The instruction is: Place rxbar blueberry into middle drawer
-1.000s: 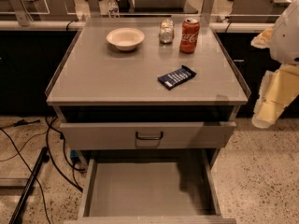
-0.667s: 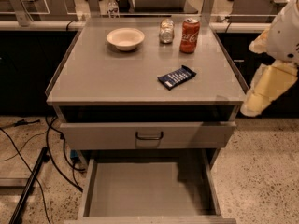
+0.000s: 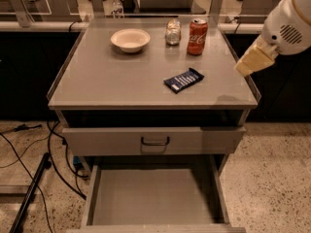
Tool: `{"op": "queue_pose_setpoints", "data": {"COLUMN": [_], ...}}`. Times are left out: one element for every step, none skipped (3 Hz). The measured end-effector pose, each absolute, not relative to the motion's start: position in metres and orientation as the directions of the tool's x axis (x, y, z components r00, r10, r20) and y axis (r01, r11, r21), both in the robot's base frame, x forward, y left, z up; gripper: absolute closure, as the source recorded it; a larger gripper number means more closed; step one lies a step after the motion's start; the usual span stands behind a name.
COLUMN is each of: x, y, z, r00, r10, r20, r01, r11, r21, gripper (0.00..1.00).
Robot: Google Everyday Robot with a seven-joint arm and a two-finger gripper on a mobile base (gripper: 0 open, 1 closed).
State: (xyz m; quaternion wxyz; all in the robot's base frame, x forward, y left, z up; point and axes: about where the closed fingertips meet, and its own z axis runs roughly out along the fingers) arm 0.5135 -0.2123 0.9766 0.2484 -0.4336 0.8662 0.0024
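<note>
The rxbar blueberry (image 3: 183, 80), a dark navy wrapper with white lettering, lies flat and slightly angled on the grey cabinet top (image 3: 107, 76), right of centre. The middle drawer (image 3: 155, 195) is pulled out below, its grey floor bare. My gripper (image 3: 252, 60), a cream-coloured end on the white arm, hangs at the cabinet's right edge, to the right of the bar and above its level, not touching it and holding nothing that I can see.
A white bowl (image 3: 130, 39), a small glass jar (image 3: 172, 32) and a red cola can (image 3: 197, 30) stand at the back of the top. A closed drawer front with a black handle (image 3: 155, 141) sits above the open drawer. Cables (image 3: 29, 178) trail on the floor at left.
My arm has moved a short way sideways, keeping the gripper at about the same height. The bar has not moved.
</note>
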Motion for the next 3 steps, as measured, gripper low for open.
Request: {"op": "queue_pose_setpoints", "data": {"x": [0.558, 0.559, 0.568], "y": [-0.184, -0.191, -0.187], "z": [0.969, 0.975, 0.961], "r00": [-0.554, -0.571, -0.592], "r10": [-0.676, -0.651, -0.632], "r20": [-0.485, -0.500, -0.500], "r01": [-0.646, -0.615, -0.573], "r11": [0.717, 0.743, 0.766], "r21": [-0.262, -0.264, -0.291], "gripper": [0.95, 1.00, 1.00]}}
